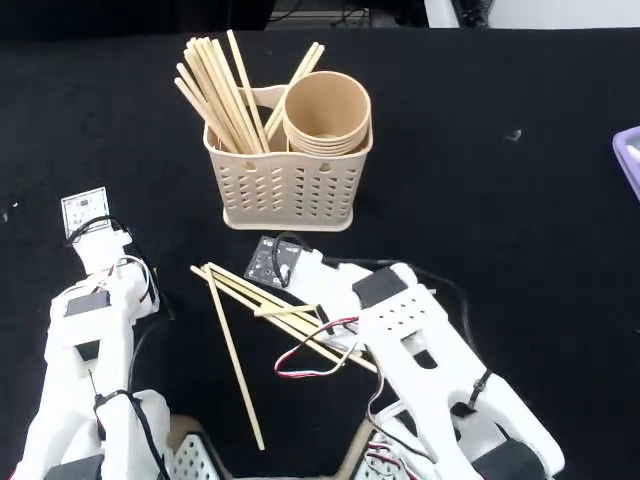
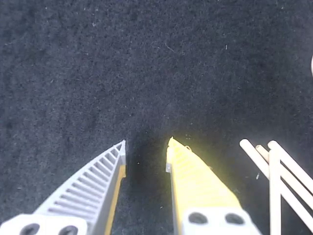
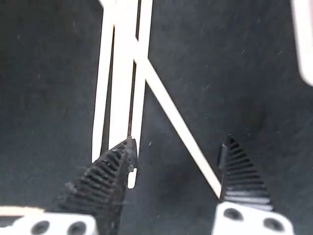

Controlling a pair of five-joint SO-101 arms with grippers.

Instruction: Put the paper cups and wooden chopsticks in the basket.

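Observation:
A beige basket [image 1: 290, 185] stands at the back middle of the black table. It holds a stack of paper cups [image 1: 327, 110] and several wooden chopsticks [image 1: 218, 92]. More loose chopsticks [image 1: 262, 300] lie on the cloth in front of it, one [image 1: 233, 355] angled toward the front edge. My right gripper [image 3: 176, 149] is open just above these sticks [image 3: 122, 83], one fingertip [image 3: 124, 149] over the bundle and a crossing stick [image 3: 178, 125] between the fingers. My left gripper [image 2: 145, 144] is open over bare cloth, with chopstick ends [image 2: 276, 171] off to one side.
A purple object [image 1: 628, 155] sits at the table's right edge. Red and white cables [image 1: 315, 350] run from the right arm over the loose sticks. A small marker card [image 1: 85, 210] sits on the left arm [image 1: 95, 300].

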